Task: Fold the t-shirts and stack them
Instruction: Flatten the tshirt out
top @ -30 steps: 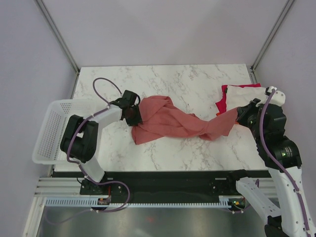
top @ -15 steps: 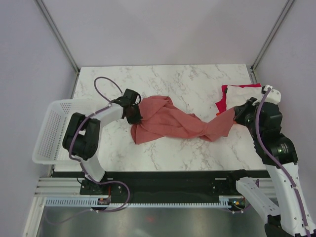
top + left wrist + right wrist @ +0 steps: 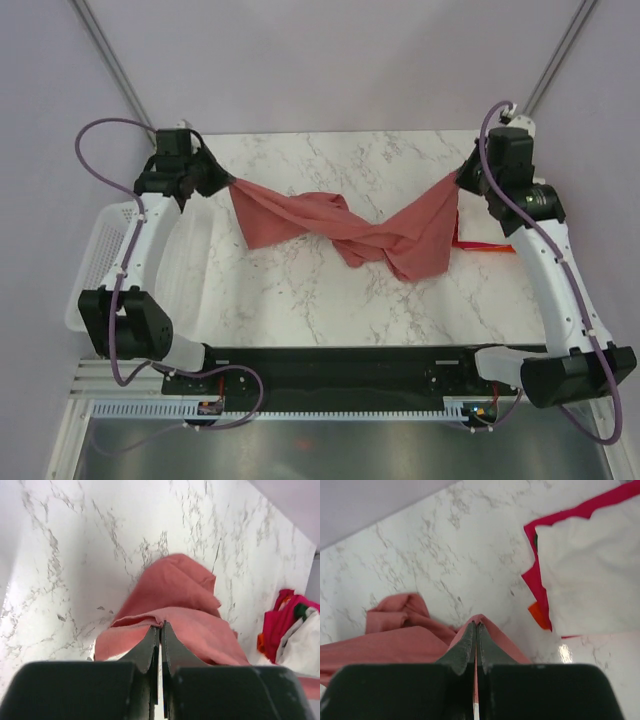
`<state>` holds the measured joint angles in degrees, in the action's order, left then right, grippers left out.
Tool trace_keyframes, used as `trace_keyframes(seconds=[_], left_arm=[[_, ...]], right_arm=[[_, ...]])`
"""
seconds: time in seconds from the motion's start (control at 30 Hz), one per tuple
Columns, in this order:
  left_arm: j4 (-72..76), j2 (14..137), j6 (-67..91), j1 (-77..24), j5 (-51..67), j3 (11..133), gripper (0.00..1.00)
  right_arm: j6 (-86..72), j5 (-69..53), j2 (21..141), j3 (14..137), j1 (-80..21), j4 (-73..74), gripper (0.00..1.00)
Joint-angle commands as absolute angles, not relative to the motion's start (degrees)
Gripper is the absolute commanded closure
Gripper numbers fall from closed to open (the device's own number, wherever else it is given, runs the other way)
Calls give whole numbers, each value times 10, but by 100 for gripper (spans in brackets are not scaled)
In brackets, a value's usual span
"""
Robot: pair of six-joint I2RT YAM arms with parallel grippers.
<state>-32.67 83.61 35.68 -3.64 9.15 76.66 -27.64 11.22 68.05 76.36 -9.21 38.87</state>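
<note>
The salmon-red t-shirt (image 3: 340,228) hangs twisted between my two raised grippers above the marble table. My left gripper (image 3: 226,181) is shut on its left corner; the cloth (image 3: 185,615) spreads below the closed jaws (image 3: 161,626). My right gripper (image 3: 462,178) is shut on its right corner, the cloth (image 3: 395,640) draping from the jaws (image 3: 476,625). A folded stack lies at the right: the cream-white shirt (image 3: 590,565) on the magenta one (image 3: 570,515), with a bit of orange (image 3: 538,614). In the top view only part of the cream-white shirt and a red-orange edge (image 3: 480,245) of the stack show.
A white plastic mesh basket (image 3: 105,250) sits at the table's left edge, under the left arm. The marble table (image 3: 330,300) ends at a black rail near the arm bases. Grey walls stand close at the back and sides.
Both arms have swung toward the back, the left one also up, lifting the salmon-red shirt off the table and stretching it between them. Before, it lay bunched on the table.
</note>
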Motion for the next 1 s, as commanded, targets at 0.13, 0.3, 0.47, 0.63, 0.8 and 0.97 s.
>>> trace_keyframes(seconds=[0.13,0.3,0.47,0.63,0.8,0.97], left_arm=[[-433,804,345,-20,123,982,98],[-446,719,338,-20,120,1087,98],[-446,631,334,-20,113,1128,98],[-440,549,346,-20,84,1150,98],[-433,572,337,-20,50,1185,98],[-433,645,352,-20,85,1169,98]], right_arm=[[-294,52,746,1034,-56,409,100],[-280,39,674,1121,-56,408,100],[-263,2,551,1122,-55,360,100],[-236,17,472,1143,-56,326,100],[-232,39,507,1253,-55,349,100],[-249,24,592,1259,-55,370,100]])
